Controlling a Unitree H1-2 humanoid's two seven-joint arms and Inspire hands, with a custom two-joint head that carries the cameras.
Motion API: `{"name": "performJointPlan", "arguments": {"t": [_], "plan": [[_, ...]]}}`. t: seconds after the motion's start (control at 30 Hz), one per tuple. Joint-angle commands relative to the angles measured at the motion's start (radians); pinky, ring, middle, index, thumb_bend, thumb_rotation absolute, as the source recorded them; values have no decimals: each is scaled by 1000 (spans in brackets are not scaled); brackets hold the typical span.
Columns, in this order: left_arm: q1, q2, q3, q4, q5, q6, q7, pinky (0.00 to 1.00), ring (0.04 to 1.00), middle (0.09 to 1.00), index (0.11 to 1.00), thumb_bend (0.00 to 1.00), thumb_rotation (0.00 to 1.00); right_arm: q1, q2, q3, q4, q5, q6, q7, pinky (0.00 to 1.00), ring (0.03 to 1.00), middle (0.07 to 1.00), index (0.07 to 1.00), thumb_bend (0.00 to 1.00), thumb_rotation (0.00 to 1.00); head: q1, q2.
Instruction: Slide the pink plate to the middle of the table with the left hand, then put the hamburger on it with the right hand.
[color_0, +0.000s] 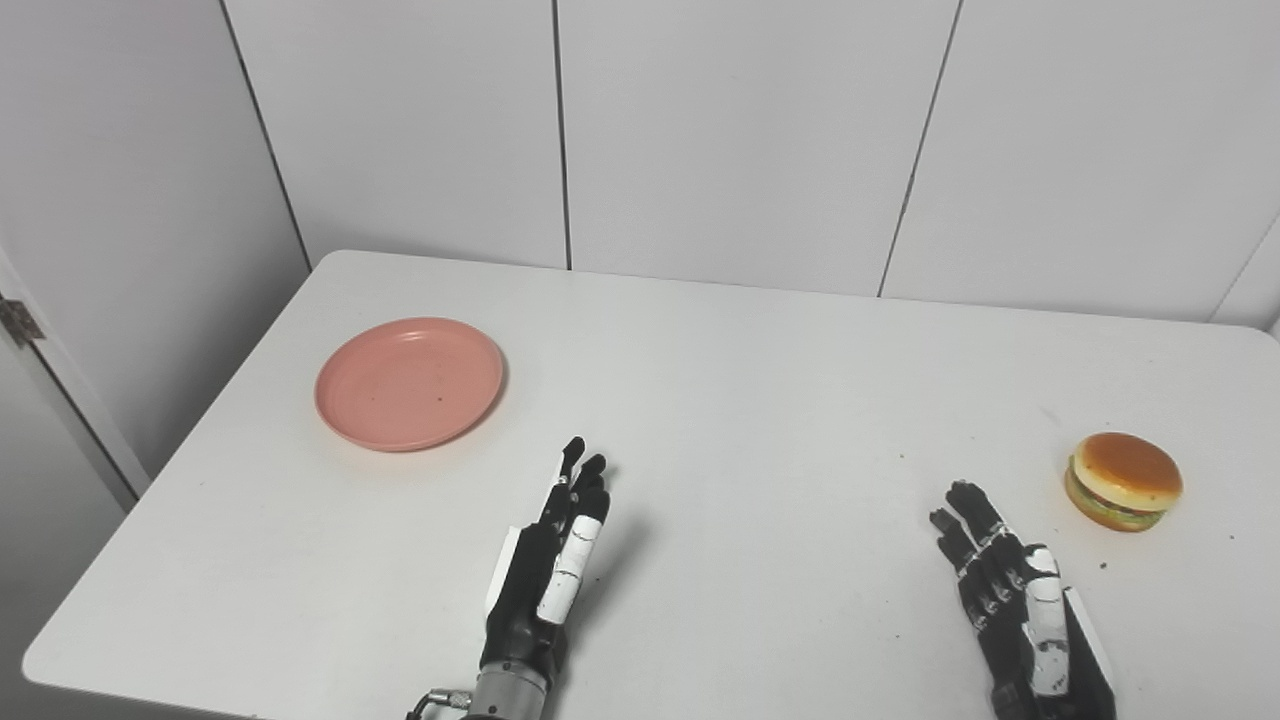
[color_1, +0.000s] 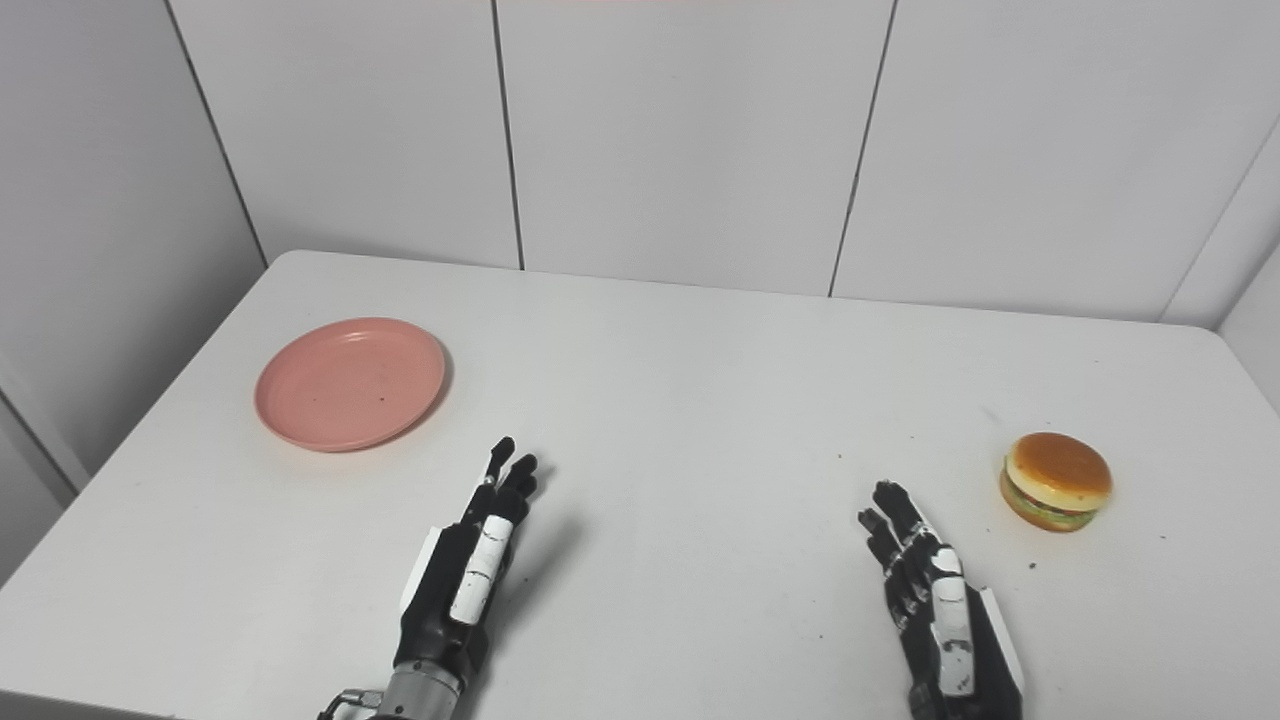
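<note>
Pink plate (color_0: 409, 383) far-left, hamburger (color_0: 1123, 481) right

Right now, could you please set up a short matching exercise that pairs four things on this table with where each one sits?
Things:
1. plate
2. hamburger
3. left hand
4. right hand

Places:
A. near the table's front edge, just left of the middle
B. far right side of the table
C. left side of the table, nothing on it
D. front right, just left of the hamburger and apart from it

Pairs: 1-C, 2-B, 3-A, 4-D

White table (color_0: 700, 400) bears pink plate (color_0: 409, 383) (left) and hamburger (color_0: 1123, 481).
</note>
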Motion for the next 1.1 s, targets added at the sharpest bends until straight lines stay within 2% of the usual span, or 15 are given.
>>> {"name": "performJointPlan", "arguments": {"t": [0.0, 0.07, 0.53, 0.87, 1.0, 1.07], "plan": [[67, -17, -14, 22, 11, -26, 1, 1000, 971, 960, 1000, 707, 883, -19, -38, -33, 106, 0, -20, 4, 1000, 942, 962, 913, 853, 1000, 0, -1], [63, -17, -18, 37, 11, -42, 4, 1000, 973, 962, 1000, 683, 880, -24, -38, -37, 124, 5, -31, 11, 1000, 938, 959, 914, 839, 1000, 9, -15], [48, -6, -18, 116, 21, -125, 9, 1000, 966, 963, 1000, 703, 874, -32, -26, -38, 178, 3, -70, 17, 1000, 932, 954, 913, 802, 1000, 12, -95], [50, -4, -19, 113, 23, -123, 8, 1000, 971, 965, 1000, 706, 876, -37, -28, -38, 191, 2, -86, 17, 1000, 929, 954, 913, 818, 1000, 10, -91], [62, -15, -14, 65, -15, -86, 3, 1000, 974, 966, 1000, 717, 861, -36, -28, -34, 183, 3, -76, 19, 1000, 934, 955, 911, 808, 1000, 4, -86], [65, -19, -12, 44, -26, -72, 7, 1000, 969, 959, 1000, 759, 869, -37, -29, -33, 183, 1, -76, 20, 1000, 937, 957, 913, 804, 1000, 2, -83]]}}
